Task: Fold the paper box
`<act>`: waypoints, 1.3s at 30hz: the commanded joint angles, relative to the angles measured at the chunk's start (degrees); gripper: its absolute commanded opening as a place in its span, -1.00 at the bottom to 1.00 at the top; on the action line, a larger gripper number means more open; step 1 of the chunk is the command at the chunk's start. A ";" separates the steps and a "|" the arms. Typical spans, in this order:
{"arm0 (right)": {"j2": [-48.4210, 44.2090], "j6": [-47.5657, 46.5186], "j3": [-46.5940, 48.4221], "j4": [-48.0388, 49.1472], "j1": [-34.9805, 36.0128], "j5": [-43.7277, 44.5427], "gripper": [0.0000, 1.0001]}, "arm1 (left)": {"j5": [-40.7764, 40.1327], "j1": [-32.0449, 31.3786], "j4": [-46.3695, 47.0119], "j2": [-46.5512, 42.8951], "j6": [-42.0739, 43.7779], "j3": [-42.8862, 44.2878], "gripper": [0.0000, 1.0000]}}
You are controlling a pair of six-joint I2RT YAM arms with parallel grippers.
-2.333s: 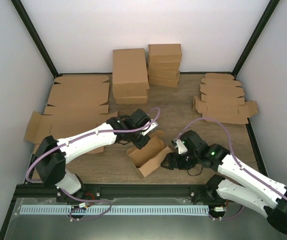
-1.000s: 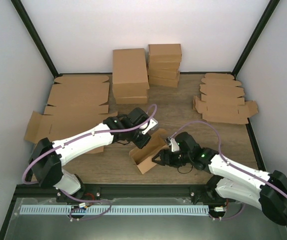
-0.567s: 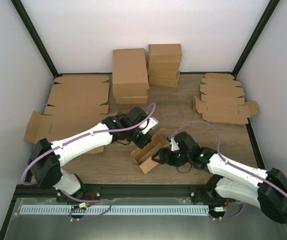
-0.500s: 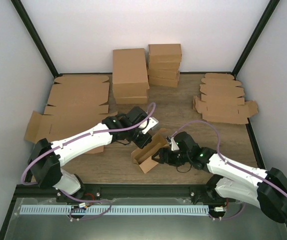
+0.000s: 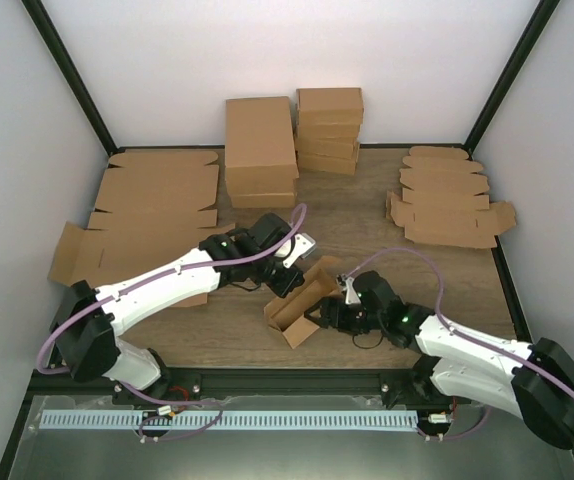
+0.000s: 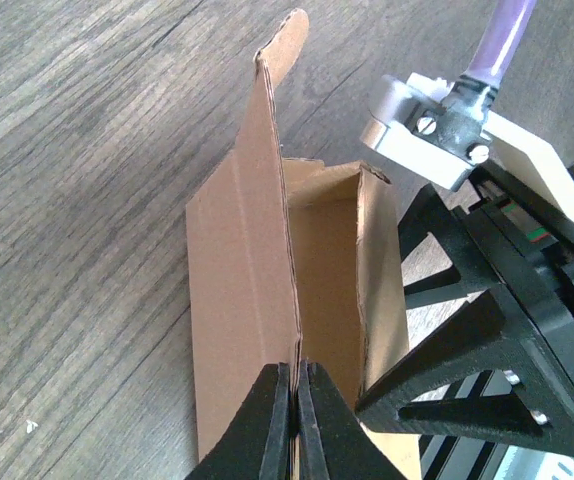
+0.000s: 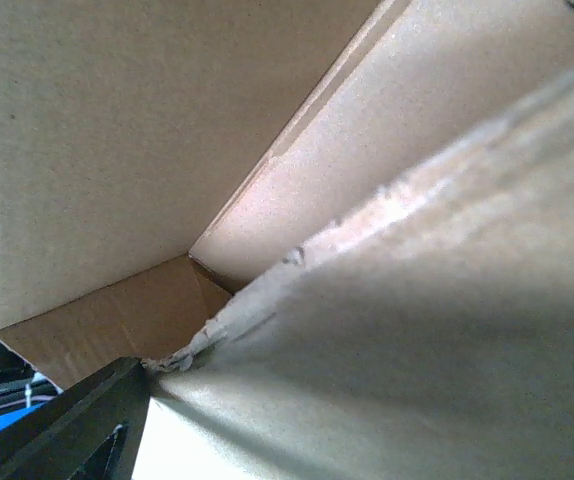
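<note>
The small brown cardboard box (image 5: 300, 300) sits on the brown wooden table (image 5: 367, 240). It is near the front, about in the middle, right between the two arms. It is open on top and only half made. Its long side runs from near-left to far-right.

The left gripper (image 6: 295, 372) is at the far long side of the box. Its two black fingers are pressed together on a thin cardboard wall that stands straight up. That wall has a flap with a round tip at one end. So this arm is holding the box in place.

The right gripper (image 5: 324, 317) is at the other long side, the near-right one, just beside the wall there. Its fingers stand apart and do not pinch anything. Its own camera sees only cardboard very close up, so I cannot tell if a finger touches the wall.

Both grippers are right at the box, one on each long side. The left one is busy holding, so I think the next push belongs to the right one. The box lies to the far-left of it. So it would push that way, across the short width, toward the left gripper. If it pushes too hard, the thin wall could bend or slip out of the pinch.
</note>
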 commanded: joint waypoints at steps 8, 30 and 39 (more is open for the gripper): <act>8.27 -0.16 -2.43 19.38 0.31 -1.83 0.54 | -1.81 -0.89 -6.86 -2.02 -0.09 3.04 -0.91; 14.81 -7.46 3.71 12.46 0.23 2.64 0.90 | -4.66 -0.92 -5.80 -0.62 -0.73 0.20 -0.82; 8.65 -7.18 2.30 7.09 -3.24 1.96 0.97 | -5.03 -0.90 -4.66 0.19 -0.93 -0.88 -0.82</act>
